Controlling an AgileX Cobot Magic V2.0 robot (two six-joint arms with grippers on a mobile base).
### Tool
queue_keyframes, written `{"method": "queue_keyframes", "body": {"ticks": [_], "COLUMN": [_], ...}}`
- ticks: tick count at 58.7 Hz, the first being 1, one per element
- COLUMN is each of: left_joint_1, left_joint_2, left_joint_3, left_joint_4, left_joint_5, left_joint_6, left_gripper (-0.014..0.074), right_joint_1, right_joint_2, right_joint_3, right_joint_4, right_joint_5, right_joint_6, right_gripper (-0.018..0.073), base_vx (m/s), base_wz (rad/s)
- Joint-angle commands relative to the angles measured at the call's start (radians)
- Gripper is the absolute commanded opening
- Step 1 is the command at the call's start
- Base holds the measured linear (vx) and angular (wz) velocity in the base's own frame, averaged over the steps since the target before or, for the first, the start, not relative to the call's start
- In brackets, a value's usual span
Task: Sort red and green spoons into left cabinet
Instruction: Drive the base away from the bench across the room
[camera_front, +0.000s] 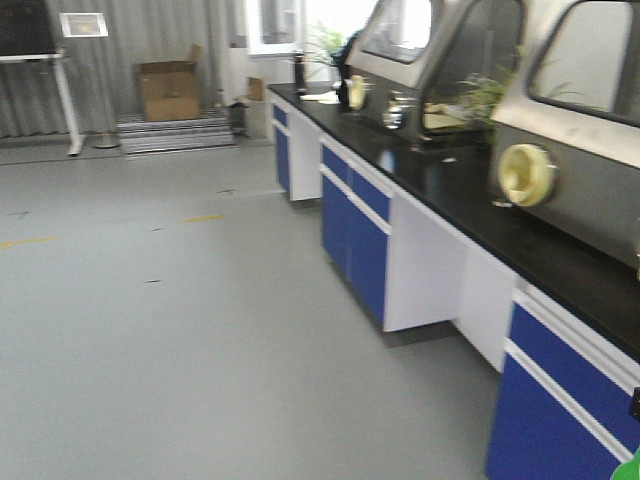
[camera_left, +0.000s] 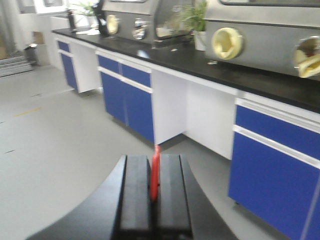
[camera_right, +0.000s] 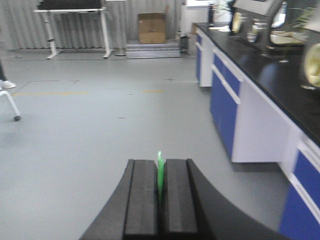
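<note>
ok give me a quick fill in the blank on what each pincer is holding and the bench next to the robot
1. The left pincer is shut on a spoon coloured ____.
2. The right pincer is shut on a spoon coloured ____.
3. The bench worktop is ____ in colour.
4. The cupboard doors under it are ____.

Missing words: red; green; black; blue

A long bench with a black countertop (camera_front: 470, 190) ran along the right wall, over blue cupboard doors (camera_front: 355, 235) and white panels. Steel glove boxes (camera_front: 590, 150) with pale yellow ports (camera_front: 525, 173) stood on it, a potted plant (camera_left: 192, 17) between two of them. A cardboard box (camera_front: 168, 90) sat against the far wall, near a white-legged desk (camera_right: 75, 10), across the grey floor (camera_front: 150, 350).
</note>
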Motion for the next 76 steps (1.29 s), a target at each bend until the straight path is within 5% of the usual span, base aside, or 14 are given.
{"method": "queue_keyframes", "body": {"ticks": [1,44,76], "left_joint_1": [-0.004,-0.004,-0.004], "left_joint_2": [0.004,0.004,0.004], "left_joint_3": [-0.026,-0.026,-0.026], "left_joint_4": [-0.021,-0.021,-0.021], "left_joint_5": [-0.042,-0.042,-0.040], "left_joint_6": [-0.005,-0.005,-0.005], "left_gripper": [0.0000,0.0000,0.0000], "right_joint_1": [-0.003,-0.003,-0.003], "right_joint_2": [0.003,0.003,0.003], "right_joint_3": [-0.030,-0.030,-0.030], "right_joint_4": [0.007,0.007,0.007], "right_joint_5": [-0.063,-0.063,-0.063], "right_joint_6": [-0.002,-0.002,-0.003], "right_gripper": [-0.0004,-0.0004,-0.0004], "base_vx": [0.18,0.28,0.47], "base_wz": [0.55,0.57,0.14]}}
